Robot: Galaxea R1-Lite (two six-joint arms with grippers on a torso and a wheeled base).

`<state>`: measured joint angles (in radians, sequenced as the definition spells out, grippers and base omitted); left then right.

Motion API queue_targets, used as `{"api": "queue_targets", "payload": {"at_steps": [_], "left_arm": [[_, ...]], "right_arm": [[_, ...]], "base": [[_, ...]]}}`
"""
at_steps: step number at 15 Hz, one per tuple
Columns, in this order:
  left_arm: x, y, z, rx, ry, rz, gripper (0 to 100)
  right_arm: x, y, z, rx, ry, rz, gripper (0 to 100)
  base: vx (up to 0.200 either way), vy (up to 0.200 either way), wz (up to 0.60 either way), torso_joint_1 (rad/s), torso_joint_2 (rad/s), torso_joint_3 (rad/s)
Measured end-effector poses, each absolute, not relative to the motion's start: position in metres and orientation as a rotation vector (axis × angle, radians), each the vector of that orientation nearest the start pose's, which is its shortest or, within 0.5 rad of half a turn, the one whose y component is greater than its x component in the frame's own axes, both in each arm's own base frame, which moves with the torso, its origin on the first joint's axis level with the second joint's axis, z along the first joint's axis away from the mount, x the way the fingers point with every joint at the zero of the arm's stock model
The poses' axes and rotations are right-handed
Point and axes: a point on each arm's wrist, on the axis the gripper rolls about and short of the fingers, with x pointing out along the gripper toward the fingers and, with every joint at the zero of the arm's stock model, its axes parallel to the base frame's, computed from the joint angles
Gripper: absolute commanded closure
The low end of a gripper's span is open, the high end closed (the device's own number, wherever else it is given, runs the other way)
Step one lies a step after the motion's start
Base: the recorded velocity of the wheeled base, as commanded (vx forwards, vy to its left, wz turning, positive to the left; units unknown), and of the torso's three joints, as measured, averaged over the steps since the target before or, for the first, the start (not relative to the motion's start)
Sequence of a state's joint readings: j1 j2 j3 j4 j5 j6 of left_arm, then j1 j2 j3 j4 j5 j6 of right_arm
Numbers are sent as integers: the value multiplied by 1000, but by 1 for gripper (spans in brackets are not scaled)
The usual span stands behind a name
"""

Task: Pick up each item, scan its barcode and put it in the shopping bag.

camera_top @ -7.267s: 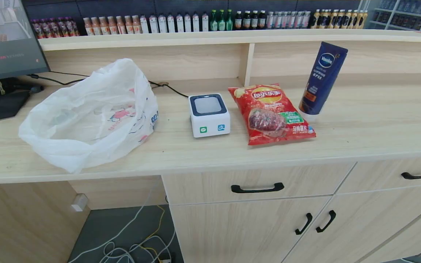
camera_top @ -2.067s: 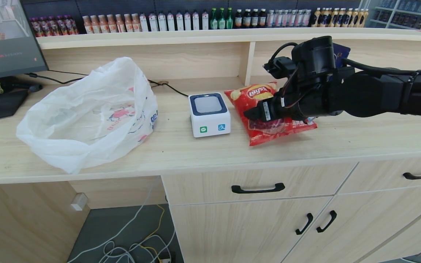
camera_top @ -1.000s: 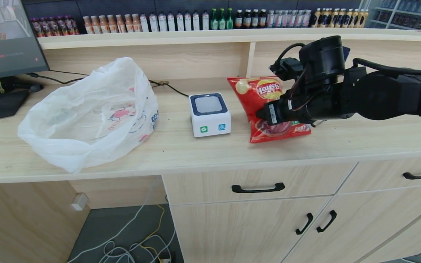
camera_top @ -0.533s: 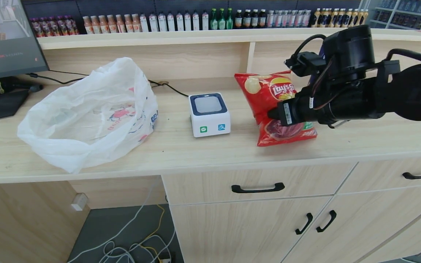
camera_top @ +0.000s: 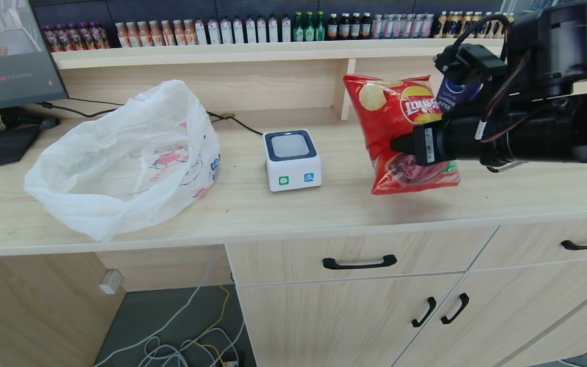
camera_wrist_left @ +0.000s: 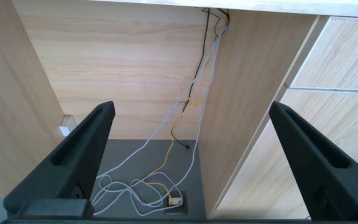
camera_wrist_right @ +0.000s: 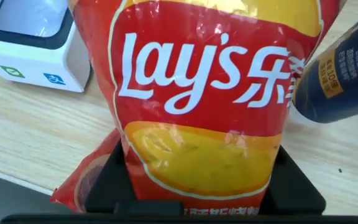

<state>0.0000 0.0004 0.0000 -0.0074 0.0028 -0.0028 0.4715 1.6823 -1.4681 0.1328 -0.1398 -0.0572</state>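
Red chip bag (camera_top: 400, 107), pinched upright in our right gripper (camera_top: 398, 147), hangs above the counter (camera_top: 273, 214) with the scanner (camera_top: 292, 159) to its left; our left gripper (camera_wrist_left: 191, 109) gapes empty.

Scanner (camera_top: 292, 159) between shopping bag (camera_top: 120, 158), left, and chip bag (camera_top: 390, 112), right
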Motion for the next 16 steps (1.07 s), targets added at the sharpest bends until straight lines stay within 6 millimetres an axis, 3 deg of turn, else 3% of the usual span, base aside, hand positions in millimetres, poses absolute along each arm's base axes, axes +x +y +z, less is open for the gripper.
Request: {"api": "queue_targets", "payload": {"at_steps": [7,12,16], "left_arm": [[-23,0,76,-3,-7,3,0],[-23,0,76,-3,-7,3,0],[-23,0,76,-3,-7,3,0]], "right_arm": [[231,123,287,-121,235,401,100],[187,123,267,-77,66,502,100],[163,112,235,-76,84,593,100]], "base": [[0,0,0,0,0,0],[0,0,0,0,0,0],[0,0,0,0,0,0]]}}
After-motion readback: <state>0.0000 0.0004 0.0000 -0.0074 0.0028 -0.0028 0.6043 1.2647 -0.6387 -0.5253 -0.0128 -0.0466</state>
